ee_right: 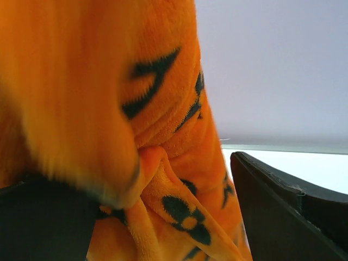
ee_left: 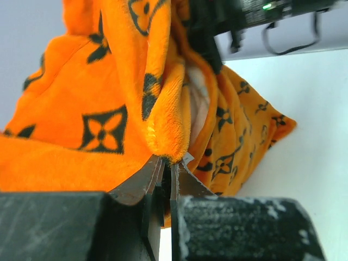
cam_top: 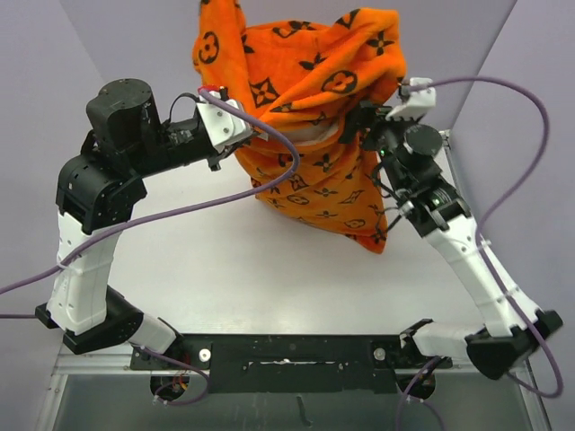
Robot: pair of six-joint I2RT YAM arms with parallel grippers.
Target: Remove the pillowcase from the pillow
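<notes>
My left gripper (ee_left: 167, 164) is closed tight, its two fingers meeting on a folded edge of the pillowcase (ee_left: 103, 81), which stands up out of the pinch in the left wrist view; from above, that gripper (cam_top: 241, 126) sits at the left side of the orange bundle, pointing to the right into the cloth. My right gripper (ee_right: 163, 209) stands wide apart; its dark fingers (ee_right: 283, 206) frame a hanging fold of the patterned cloth, which lies against the left-hand finger and clear of the right-hand one, so nothing is clamped there; from above, it (cam_top: 364, 126) is pushed into the right side of the bundle, just across from the left one.

Between the two grippers the cover gapes, and a strip of the white pillow (cam_top: 310, 135) shows in the opening; the left wrist view catches the same white (ee_left: 198, 103) deep between orange folds; the rest of the pillow is hidden inside.

The pillowcase (cam_top: 314, 72) bulges high at the far side of the worktop (cam_top: 234, 260), against the grey back wall (cam_top: 117, 36); its lower corner droops toward the right arm and hangs above the worktop.

A purple cable (cam_top: 180, 211) loops from each wrist out over the worktop.
</notes>
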